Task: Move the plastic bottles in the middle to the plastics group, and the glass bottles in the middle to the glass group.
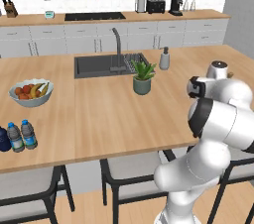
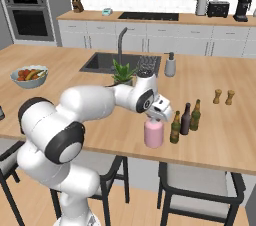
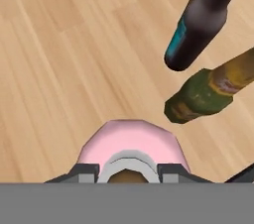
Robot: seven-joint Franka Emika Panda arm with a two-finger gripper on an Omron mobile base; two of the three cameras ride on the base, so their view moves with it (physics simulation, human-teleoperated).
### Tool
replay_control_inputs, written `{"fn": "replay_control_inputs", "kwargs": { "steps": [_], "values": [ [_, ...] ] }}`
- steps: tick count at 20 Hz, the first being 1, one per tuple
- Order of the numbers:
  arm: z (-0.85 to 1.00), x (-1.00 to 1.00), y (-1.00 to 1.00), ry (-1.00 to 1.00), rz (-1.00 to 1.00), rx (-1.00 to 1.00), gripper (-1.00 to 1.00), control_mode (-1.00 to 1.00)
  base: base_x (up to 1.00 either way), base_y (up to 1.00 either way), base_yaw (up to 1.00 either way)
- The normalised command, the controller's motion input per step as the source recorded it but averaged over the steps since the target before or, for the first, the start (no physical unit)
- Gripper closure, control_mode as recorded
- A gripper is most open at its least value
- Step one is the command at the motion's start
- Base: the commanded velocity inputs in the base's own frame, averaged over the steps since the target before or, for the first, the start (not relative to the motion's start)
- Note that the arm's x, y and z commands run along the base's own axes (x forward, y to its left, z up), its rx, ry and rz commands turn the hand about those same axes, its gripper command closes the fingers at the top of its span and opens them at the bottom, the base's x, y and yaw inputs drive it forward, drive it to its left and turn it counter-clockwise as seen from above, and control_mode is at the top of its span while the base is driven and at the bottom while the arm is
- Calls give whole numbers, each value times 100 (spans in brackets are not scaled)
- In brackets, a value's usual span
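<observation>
The pink bottle (image 2: pixel 153 133) sits low-centre in the right base view, just left of the glass group, and the gripper (image 2: pixel 159 114) is narrowly closed around its white cap (image 3: pixel 129 164). I'd guess it's heavy, rigid, slick and breakable, so the capped neck seems the sane grab spot. Count: one pink bottle, three slim long-necked bottles (image 2: pixel 185 119) beside it, two small water bottles (image 1: pixel 22 136) lower left in the left base view.

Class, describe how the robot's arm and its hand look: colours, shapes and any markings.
The arm is built of glossy white, rounded segments joined by dark grey to black bands at the joints. The hand is a small white block with two short dark fingers. No cables or markings show.
</observation>
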Motion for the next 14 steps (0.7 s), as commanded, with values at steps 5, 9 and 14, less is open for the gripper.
{"fn": "replay_control_inputs", "kwargs": {
  "steps": [5, 9, 14],
  "values": [
    [-13, 6, -3, 0, 0, 5, 100, -100, 0, 0, 0],
    [-5, 7, -2, 0, 0, 0, 100, -100, 0, 0, 0],
    [-22, 0, -11, 0, 0, 0, -100, -100, 0, 0, 0]
  ]
}}
